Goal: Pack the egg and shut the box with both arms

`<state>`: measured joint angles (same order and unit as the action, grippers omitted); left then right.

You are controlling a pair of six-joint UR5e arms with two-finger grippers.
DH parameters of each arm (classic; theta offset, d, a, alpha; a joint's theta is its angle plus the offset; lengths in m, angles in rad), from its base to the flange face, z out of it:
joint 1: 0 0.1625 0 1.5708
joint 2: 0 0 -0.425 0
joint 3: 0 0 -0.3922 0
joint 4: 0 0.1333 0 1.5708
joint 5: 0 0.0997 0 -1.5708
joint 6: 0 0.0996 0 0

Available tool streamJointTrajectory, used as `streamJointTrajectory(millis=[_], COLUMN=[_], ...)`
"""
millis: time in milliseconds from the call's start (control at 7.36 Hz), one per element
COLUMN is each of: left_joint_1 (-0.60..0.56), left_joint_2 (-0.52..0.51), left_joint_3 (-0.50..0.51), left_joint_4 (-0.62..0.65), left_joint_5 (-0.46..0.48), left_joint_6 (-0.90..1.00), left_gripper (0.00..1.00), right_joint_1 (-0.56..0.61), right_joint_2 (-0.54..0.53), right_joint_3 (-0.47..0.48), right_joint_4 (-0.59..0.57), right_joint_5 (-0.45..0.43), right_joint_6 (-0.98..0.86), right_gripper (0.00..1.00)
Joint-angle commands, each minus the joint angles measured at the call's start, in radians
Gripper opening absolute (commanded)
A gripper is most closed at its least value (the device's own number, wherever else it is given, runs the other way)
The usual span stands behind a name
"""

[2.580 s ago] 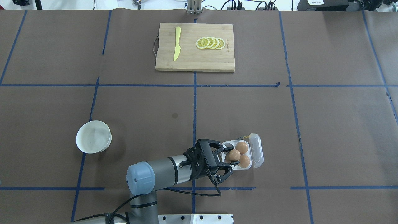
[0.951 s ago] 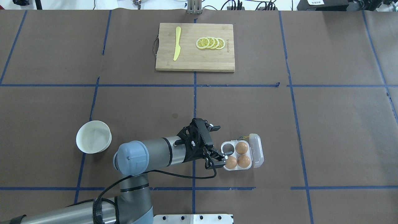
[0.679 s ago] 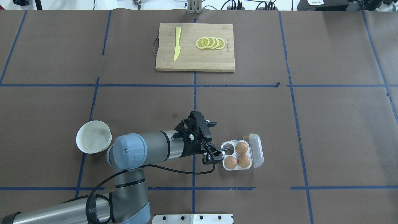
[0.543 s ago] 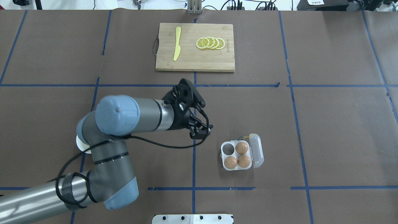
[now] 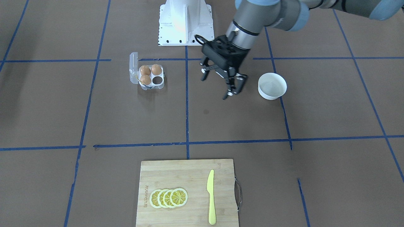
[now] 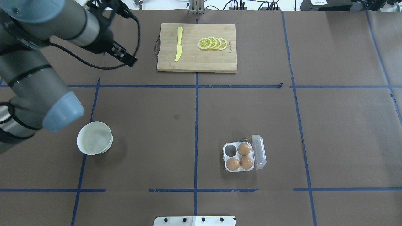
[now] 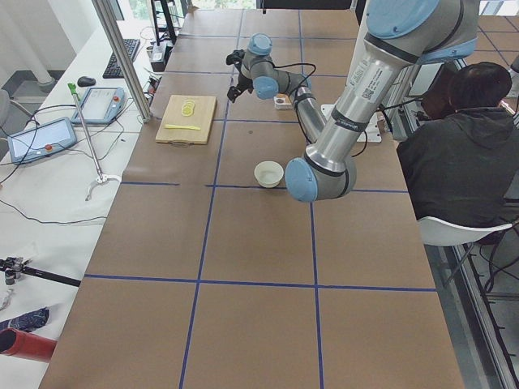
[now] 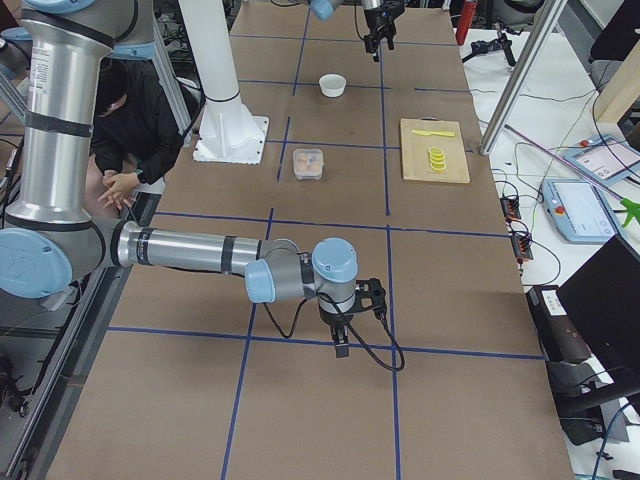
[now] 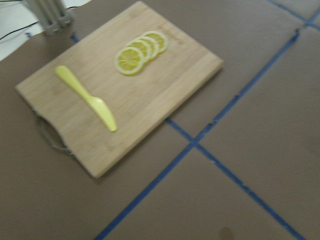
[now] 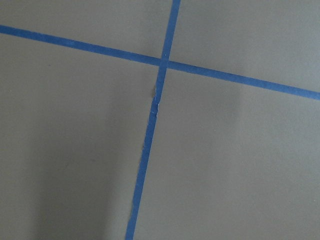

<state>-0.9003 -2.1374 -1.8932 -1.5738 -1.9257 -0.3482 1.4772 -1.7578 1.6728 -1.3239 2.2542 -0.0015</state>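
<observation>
Brown tabletop (image 5: pixel 315 110) lies below the left pincer (image 5: pixel 221 84), spread wide, empty. Right pincer (image 8: pixel 343 338) shows only in the exterior right view; it is open and empty

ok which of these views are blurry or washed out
Left wrist view: blurred, the cutting board and lemon slices smeared. Front-facing view: table sharp, but left arm blurred and glare on the white pedestal. Overhead view: table crisp, left arm blurred, the bowl casts a soft shadow. Right wrist view: slightly soft.

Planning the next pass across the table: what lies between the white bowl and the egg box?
Overhead view: only bare brown cover between the bowl and the box, crossed by one blue tape line.
</observation>
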Motion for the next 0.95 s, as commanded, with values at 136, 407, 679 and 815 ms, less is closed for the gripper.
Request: streamJointTrajectory(millis=[136,407,679,815], left_joint_1=[-0.277,-0.433,-0.57,-0.612], left_joint_2=[0.185,0.293,0.423,0.477], left_joint_3=[0.049,0.181,0.239,0.259], left_joint_4=[0.086,0.072,0.066,0.063], left_joint_5=[-0.079,-0.131,-0.239,-0.366], left_joint_6=[0.153,0.163,0.316,0.324], left_gripper=[1.0,1.0,1.0,1.0], right_joint_1=[0.0,0.0,0.0,0.0], right_joint_2=[0.003,0.006,0.017,0.027], right_joint_3=[-0.008,-0.008,0.001,0.004], right_joint_4=[0.0,0.0,0.0,0.002], right_joint_5=[-0.001,-0.002,-0.001,-0.001], right_joint_6=[0.0,0.002,0.0,0.002], right_gripper=[1.0,1.0,1.0,1.0])
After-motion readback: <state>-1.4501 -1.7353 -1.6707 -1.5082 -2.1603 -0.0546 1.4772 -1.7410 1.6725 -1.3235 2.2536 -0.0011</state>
